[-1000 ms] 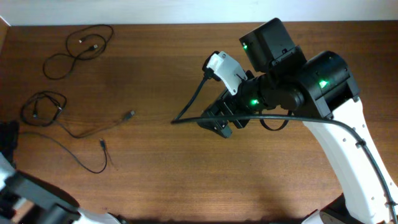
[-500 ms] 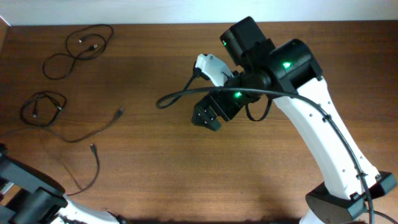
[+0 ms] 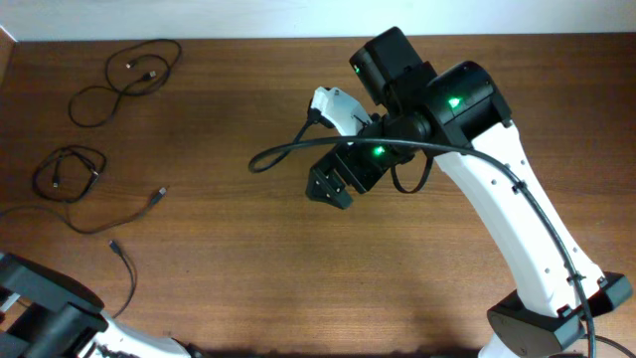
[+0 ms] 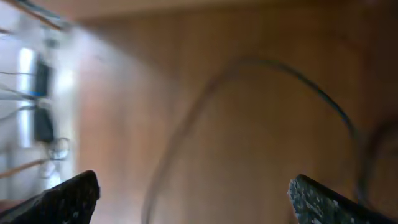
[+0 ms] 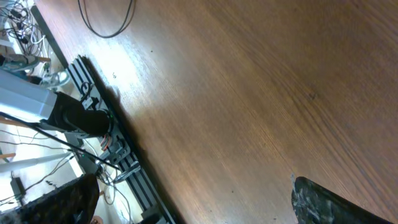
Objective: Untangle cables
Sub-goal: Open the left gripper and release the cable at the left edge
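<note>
Three groups of thin black cables lie at the table's left in the overhead view. A loose loop (image 3: 124,75) is at the far left corner. A small coiled bundle (image 3: 70,171) lies below it. A long loose cord (image 3: 99,227) runs on with plug ends at mid-left. My right gripper (image 3: 328,189) hovers over the table's middle, far from them; the right wrist view shows it (image 5: 193,186) open and empty, with a cable loop (image 5: 106,25) at the top. My left gripper (image 4: 193,186) is open; a blurred cable (image 4: 280,74) curves over the wood ahead of it.
My left arm (image 3: 40,308) sits at the front left corner. The right arm's thick black cable (image 3: 298,149) arcs over the table's middle. The table's edge with a rail and wiring (image 5: 106,137) shows in the right wrist view.
The long loose cord has slid left and toward the front; its plug ends have moved left. The right arm moved left a second ago and has since stayed still.
</note>
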Tool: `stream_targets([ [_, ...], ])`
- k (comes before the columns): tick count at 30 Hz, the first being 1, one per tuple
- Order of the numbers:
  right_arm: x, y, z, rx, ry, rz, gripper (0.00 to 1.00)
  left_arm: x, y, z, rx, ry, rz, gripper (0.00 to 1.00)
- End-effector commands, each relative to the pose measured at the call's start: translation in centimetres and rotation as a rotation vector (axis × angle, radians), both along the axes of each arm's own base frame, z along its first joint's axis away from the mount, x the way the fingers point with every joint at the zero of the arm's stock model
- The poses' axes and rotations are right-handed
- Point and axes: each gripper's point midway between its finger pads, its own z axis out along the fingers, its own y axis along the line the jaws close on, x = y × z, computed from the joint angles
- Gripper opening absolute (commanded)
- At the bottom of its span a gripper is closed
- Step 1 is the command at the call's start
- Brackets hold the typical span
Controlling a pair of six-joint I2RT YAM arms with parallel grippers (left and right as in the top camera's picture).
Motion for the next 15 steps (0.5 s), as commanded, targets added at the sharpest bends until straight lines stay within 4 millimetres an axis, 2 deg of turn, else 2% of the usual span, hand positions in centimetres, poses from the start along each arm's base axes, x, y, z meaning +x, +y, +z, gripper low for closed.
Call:
stream_targets([
  [1, 0.1, 0.1, -0.2, -0.006, -0.006, 0.002, 0.98, 3.7, -3.9, -4.1, -0.255, -0.191, -0.120, 0.94],
  [3, 0.1, 0.1, -0.2, -0.006, -0.006, 0.002, 0.98, 2.8, -5.1, -6.4, -0.321, -0.141, -0.130, 0.91],
  [5, 0.2, 0.1, -0.1, -0.004, -0.009, 0.002, 0.98, 2.0, -7.5, -9.1, -0.443, -0.120, -0.125, 0.90],
  [6, 0.2, 0.2, -0.1, -0.001, -0.013, 0.002, 0.99, 2.4, -9.4, -10.3, -0.529, -0.159, -0.149, 0.89],
  [7, 0.3, 0.2, -0.1, 0.000, -0.014, 0.002, 0.98, 3.3, -10.2, -10.8, -0.568, -0.207, -0.210, 0.88],
  [9, 0.1, 0.1, -0.1, -0.005, -0.008, 0.002, 0.98, 4.2, -10.6, -10.2, -0.581, -0.262, -0.253, 0.88],
  [11, 0.1, 0.1, -0.2, -0.006, -0.006, 0.002, 0.98, 4.2, -10.5, -8.2, -0.538, -0.286, -0.262, 0.90],
  [12, 0.1, 0.1, -0.2, -0.005, -0.006, 0.002, 0.98, 3.8, -10.9, -6.6, -0.520, -0.302, -0.237, 0.93],
  [14, 0.2, 0.2, -0.1, -0.001, -0.013, 0.002, 0.98, 2.7, -11.5, -4.6, -0.497, -0.318, -0.202, 0.96],
  [15, 0.4, 0.3, 0.0, 0.003, -0.019, 0.002, 0.98, 1.3, -11.6, -4.2, -0.480, -0.308, -0.160, 1.00],
])
